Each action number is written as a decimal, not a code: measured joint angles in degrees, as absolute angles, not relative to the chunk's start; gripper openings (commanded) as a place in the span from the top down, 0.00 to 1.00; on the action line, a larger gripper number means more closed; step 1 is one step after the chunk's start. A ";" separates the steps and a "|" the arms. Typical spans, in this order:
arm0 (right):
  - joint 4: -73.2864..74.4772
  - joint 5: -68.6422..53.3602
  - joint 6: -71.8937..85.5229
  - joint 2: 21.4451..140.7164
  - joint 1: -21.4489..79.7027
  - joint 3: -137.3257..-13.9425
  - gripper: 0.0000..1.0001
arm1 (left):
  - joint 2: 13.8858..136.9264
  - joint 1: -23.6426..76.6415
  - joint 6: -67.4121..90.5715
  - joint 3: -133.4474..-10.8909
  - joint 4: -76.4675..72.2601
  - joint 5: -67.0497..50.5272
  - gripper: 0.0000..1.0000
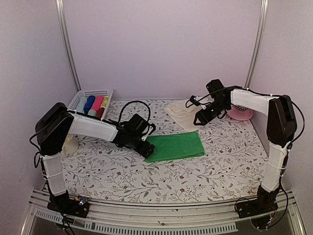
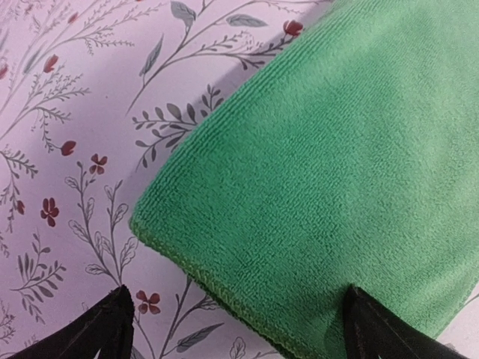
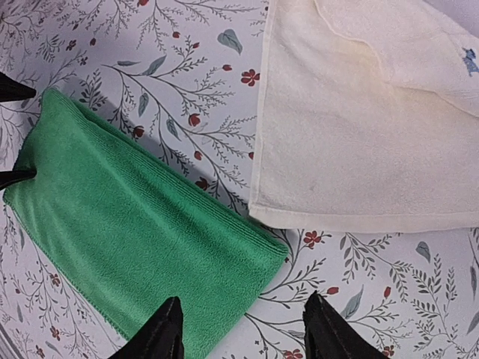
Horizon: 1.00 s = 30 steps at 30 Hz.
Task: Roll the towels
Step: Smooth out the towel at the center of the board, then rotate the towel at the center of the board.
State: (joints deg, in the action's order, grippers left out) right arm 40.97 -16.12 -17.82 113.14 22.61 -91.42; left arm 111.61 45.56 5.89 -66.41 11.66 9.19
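Left claw [image 2: 236,298]: wide, empty; I have it at the left edge of the flat bright green microfibre towel [image 2: 322,172], middle of the worktop [image 1: 220,166]. Right claw [image 3: 243,301]: apart, empty. Cream-white terry towel [image 3: 359,134]: far edge, rumpled. Neither rolled yet, I judge.

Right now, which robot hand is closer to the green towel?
Left. The left gripper sits open at the green towel's left corner. The right gripper is farther back, by the cream towel.
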 measured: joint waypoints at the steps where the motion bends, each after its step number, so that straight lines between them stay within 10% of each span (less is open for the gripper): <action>1: 40.99 -15.55 -18.39 112.29 22.61 -91.20 0.40 | 111.61 45.56 5.78 -66.43 11.73 9.10 0.03; 30: 40.53 -5.48 -24.12 103.61 22.87 -86.39 0.37 | 124.57 35.57 -3.16 -86.30 18.76 33.26 0.03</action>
State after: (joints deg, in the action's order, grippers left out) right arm 40.53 -5.48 -24.12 103.61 22.87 -86.39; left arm 124.57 35.57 -3.16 -86.30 18.76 33.26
